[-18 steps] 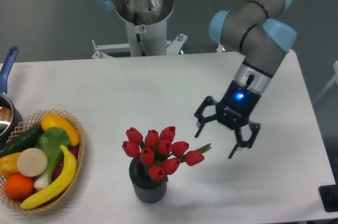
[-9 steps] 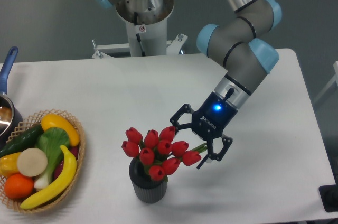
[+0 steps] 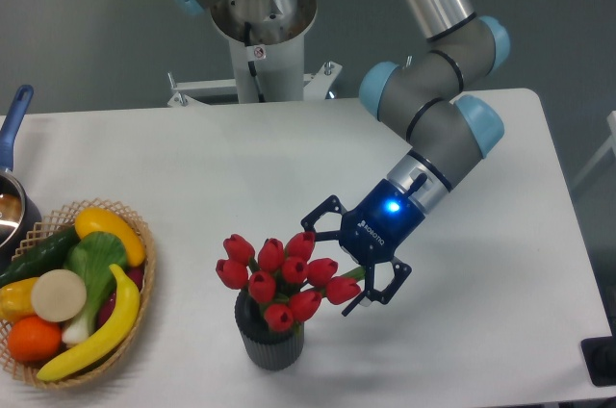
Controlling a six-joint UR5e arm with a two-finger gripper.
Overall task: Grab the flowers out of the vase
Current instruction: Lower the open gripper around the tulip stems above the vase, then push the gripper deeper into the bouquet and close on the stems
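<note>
The gripper (image 3: 332,260) comes in from the right with its jaws spread wide and nothing clamped — seemingly to straddle the right edge of the flowers (image 3: 279,276), which stand bunched in the vase (image 3: 269,341).

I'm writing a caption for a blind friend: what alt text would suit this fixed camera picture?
A robot arm's open gripper reaches into the right side of a bunch of red tulips standing in a dark ribbed vase on a white table. A wicker basket of fruit and vegetables sits at the left.
</note>
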